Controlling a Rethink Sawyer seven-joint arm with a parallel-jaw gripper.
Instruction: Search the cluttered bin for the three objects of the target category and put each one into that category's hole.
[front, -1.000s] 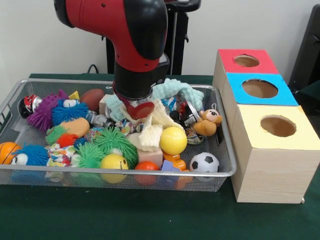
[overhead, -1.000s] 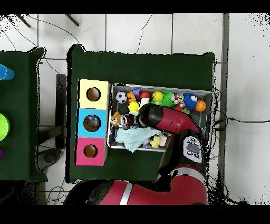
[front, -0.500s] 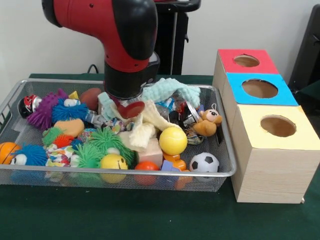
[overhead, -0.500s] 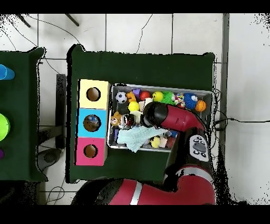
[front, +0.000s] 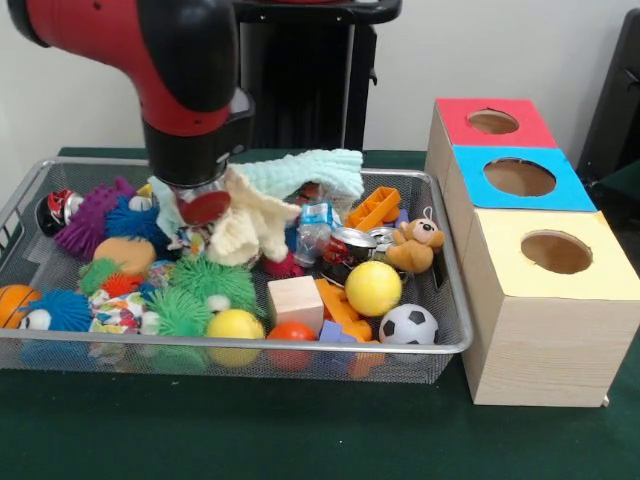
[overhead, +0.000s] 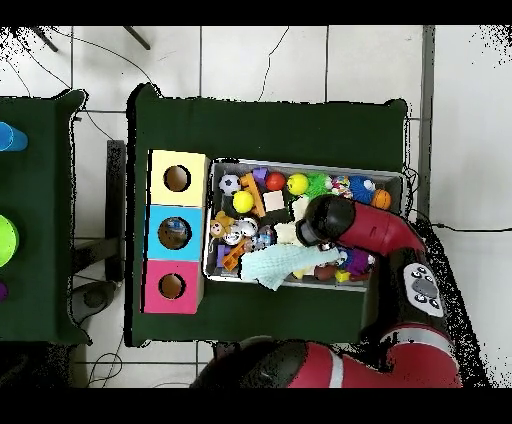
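A wire mesh bin (front: 250, 345) holds a heap of toys: a yellow ball (front: 373, 288), a small soccer ball (front: 408, 325), a teddy bear (front: 415, 245), a wooden block (front: 296, 300), a crushed can (front: 345, 248) and spiky green balls (front: 205, 290). My gripper (front: 200, 205) sits low over the bin's left middle, under the red and black wrist. A cream cloth (front: 250, 225) and a mint cloth (front: 300, 172) hang against it and trail to the right. From overhead, the gripper (overhead: 303, 235) touches the mint cloth (overhead: 268, 265).
To the right of the bin stands a wooden box with a red hole (front: 493, 121), a blue hole (front: 519, 177) and a yellow hole (front: 556, 252). An orange toy (front: 373, 208) lies uncovered near the bear. A basketball (front: 12, 303) rests at the bin's left end.
The arm has swept left across the bin, dragging both cloths with it. That uncovered the orange toy and the can, and the yellow ball shifted right.
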